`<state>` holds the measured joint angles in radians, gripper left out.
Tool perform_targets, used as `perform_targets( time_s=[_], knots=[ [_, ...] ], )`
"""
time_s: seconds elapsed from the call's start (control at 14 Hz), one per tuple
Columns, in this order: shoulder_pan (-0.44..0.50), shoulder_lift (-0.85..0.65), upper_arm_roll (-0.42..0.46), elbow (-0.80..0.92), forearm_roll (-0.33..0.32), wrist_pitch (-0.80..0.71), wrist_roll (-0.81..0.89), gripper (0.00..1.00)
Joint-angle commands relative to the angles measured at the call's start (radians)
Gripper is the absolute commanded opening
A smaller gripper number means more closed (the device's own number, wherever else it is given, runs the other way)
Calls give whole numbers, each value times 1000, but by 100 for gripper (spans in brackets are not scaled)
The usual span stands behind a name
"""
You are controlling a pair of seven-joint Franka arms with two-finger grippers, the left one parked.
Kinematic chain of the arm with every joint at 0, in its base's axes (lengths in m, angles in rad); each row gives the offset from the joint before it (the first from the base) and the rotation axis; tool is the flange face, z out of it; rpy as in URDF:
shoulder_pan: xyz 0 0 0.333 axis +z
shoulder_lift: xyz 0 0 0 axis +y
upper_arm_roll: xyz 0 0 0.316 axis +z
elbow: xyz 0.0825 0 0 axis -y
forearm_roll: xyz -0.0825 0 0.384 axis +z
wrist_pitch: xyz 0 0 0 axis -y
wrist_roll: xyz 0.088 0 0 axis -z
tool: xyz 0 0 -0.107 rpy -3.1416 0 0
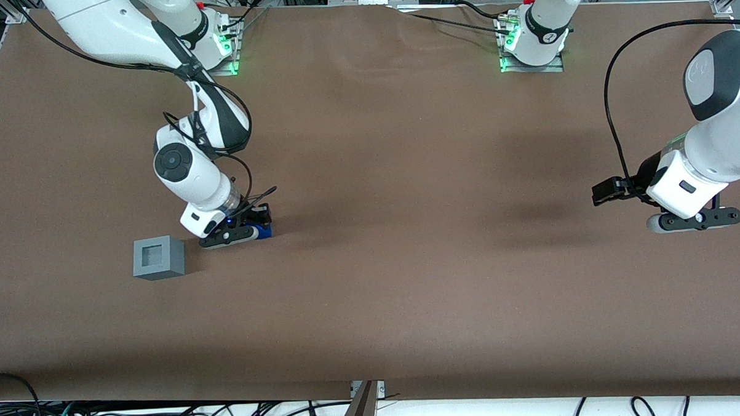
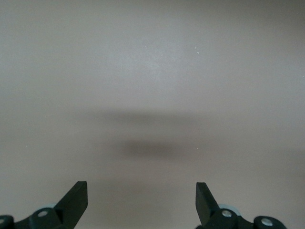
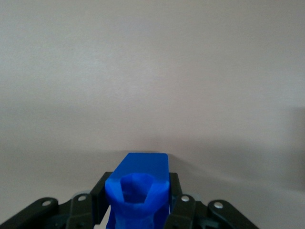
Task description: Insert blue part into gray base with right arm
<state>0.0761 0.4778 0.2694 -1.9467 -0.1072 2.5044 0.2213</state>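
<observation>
Black two-finger gripper [image 1: 240, 230] of the white right arm [image 1: 187, 168], up above the brown table [image 1: 409, 262], clenched on the small bright-blue plastic part [image 3: 138, 191], fingers [image 3: 183, 210] pressed against its two sides. Light-gray plastic cube base [image 1: 158, 258], square recess up, near, at about eight o'clock from gripper, apart.

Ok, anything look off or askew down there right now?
Nothing stands out. The pincer is raised above the table, closed on the blue part. The gray base sits upright beside it, apart, slightly nearer the front camera, its recess empty.
</observation>
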Motion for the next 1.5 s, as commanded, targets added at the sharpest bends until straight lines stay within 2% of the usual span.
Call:
perform_targets(
  time_s=[0.0, 0.14, 0.29, 0.5, 0.57, 0.79, 1.0, 1.43],
  knots=[
    [-10, -57, -39, 124, -9, -212, -34, 0],
    [-21, -96, -113, 170, 3, -303, -149, 0],
    [-29, -119, -205, 183, 17, -325, -265, 0],
    [-30, -108, -330, 184, 113, -312, -356, 0],
    [-33, -107, -346, 184, 119, -311, -356, 0],
    [-39, -90, -352, 183, 121, -305, -346, 0],
    [-38, -67, -351, 164, 130, -225, -347, 0],
    [-38, -39, -348, 164, 130, -202, -356, 0]
  ],
)
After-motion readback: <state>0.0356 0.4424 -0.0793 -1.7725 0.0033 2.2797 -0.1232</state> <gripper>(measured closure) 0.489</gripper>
